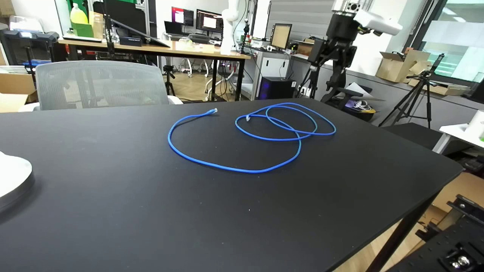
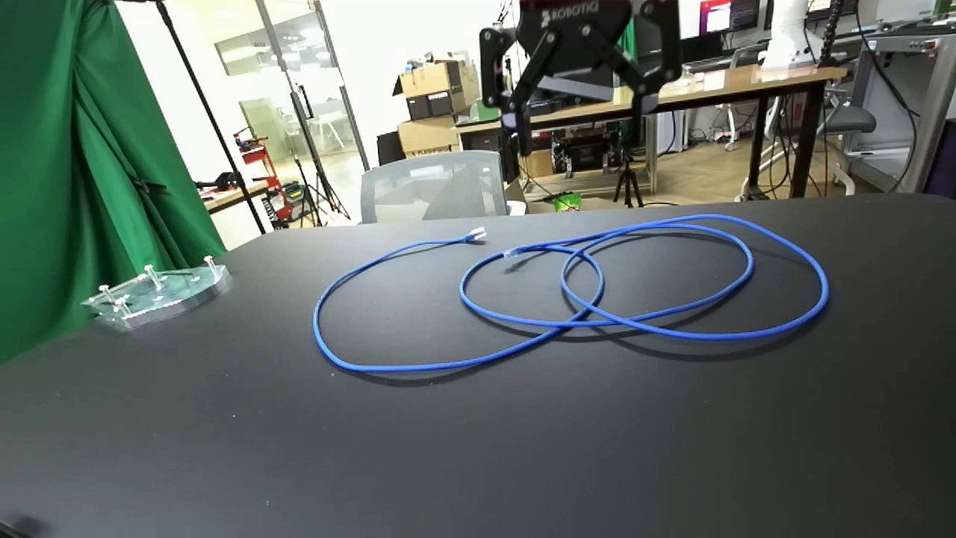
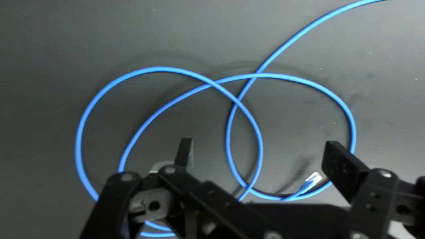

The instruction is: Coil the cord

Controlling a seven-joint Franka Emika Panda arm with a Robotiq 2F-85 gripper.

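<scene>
Bright blue, flexible cord (image 2: 575, 324) lies loosely looped on the matte black table (image 2: 448, 448). Black two-fingered jaws stand spread, empty, above the table; clearance hard to judge. Step judged pre-grasp; next: lower, pinch cord.

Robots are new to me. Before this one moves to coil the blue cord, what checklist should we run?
1. Black, two-fingered jaws open: ok; they stand wide apart, holding nothing.
2. Thin, bright blue, flexible cord not overhanging the flat black tabletop: ok in both exterior views.
3. Cord neatly coiled: not ok; its loops cross and one end trails away.
4. Small pale connector on that trailing end apart from the loops: ok.
5. Cord free of knots: cannot tell at the crossings.
6. Transparent slab with upright pegs clear of the cord: ok in an exterior view.
</scene>
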